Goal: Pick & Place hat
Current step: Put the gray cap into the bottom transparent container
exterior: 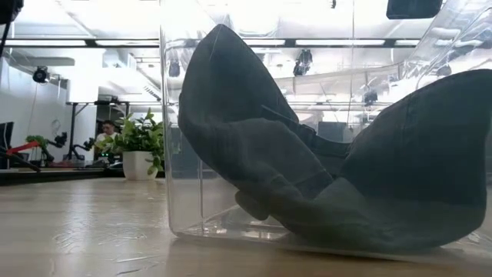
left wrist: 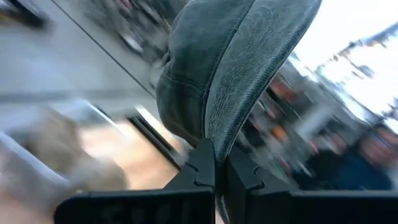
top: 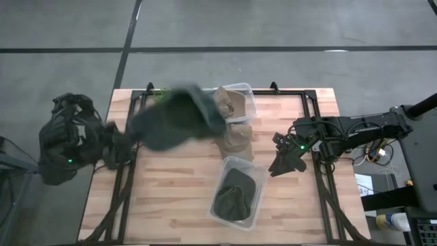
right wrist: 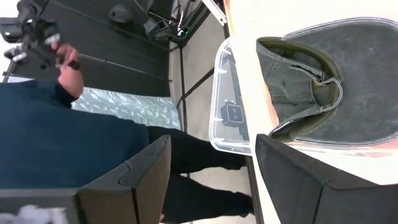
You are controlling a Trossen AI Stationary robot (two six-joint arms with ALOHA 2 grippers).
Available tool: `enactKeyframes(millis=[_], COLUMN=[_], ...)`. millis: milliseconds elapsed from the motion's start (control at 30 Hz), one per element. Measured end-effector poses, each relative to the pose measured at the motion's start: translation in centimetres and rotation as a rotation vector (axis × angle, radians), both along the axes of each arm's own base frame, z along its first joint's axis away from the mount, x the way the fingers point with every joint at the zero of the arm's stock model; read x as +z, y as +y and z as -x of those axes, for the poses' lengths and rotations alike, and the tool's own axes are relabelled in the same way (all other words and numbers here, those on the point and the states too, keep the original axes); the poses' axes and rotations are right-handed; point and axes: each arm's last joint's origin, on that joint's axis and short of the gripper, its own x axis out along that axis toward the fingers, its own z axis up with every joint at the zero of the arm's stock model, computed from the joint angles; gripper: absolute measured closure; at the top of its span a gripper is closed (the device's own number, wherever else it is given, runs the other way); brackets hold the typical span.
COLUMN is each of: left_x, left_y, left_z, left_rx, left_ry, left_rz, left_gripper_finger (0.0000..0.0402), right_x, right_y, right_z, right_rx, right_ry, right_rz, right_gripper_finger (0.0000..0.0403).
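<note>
The hat (top: 176,119) hangs in the air, pinched by its edge in our left gripper (left wrist: 217,163), whose fingers are clamped tight on the cloth; it swings out ahead of the gripper, above the back of the table (top: 171,184). Beyond it sits a bin (top: 235,102) holding tan hats. Nearer the front, another bin (top: 254,198) already holds a dark hat (top: 234,198). Our right gripper (top: 283,162) waits just beside that bin, fingers about half open, holding nothing. We should let the swinging settle, centre the hat over its bin, then release low.
</note>
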Motion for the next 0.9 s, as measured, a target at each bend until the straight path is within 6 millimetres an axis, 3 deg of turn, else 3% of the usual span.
enactKeyframes(millis=[133,267,367,467,567,700,767,833,900], left_x=[1.5,3.9,5.7,6.2,5.5,4.5,3.9,3.9,4.1], left_y=[-3.3,-6.7,-8.3,-9.7,-10.9,-10.3,-9.3,-8.4,-7.8], left_z=[-1.0,-2.5,-3.3,-4.8,-6.8,-8.9,-10.0,-11.4,-12.0], left_rx=[-0.270,-0.404,-0.398,-0.334,-0.241,-0.016,0.087,0.089,0.076], left_ry=[-0.026,-0.214,-0.404,-0.594,-0.788,-0.852,-0.986,-1.089,-1.104], left_rz=[0.109,0.215,0.243,0.039,-0.237,-0.298,-0.309,-0.391,-0.338], left_gripper_finger=[0.0396,0.0396,0.0395,0.0395,0.0397,0.0397,0.0397,0.0397,0.0397], right_x=[0.0,0.0,0.0,0.0,0.0,0.0,0.0,0.0,0.0], right_y=[0.0,0.0,0.0,0.0,0.0,0.0,0.0,0.0,0.0], right_z=[0.0,0.0,0.0,0.0,0.0,0.0,0.0,0.0,0.0], right_rx=[-0.001,0.000,-0.001,0.000,-0.001,0.000,-0.001,0.000,0.000], right_ry=[0.002,0.000,0.002,0.000,0.002,0.001,0.002,0.000,0.001], right_rz=[-0.002,0.000,-0.002,0.000,-0.003,-0.001,-0.003,0.000,-0.001], right_gripper_finger=[0.0174,0.0174,0.0174,0.0174,0.0174,0.0174,0.0174,0.0174,0.0174])
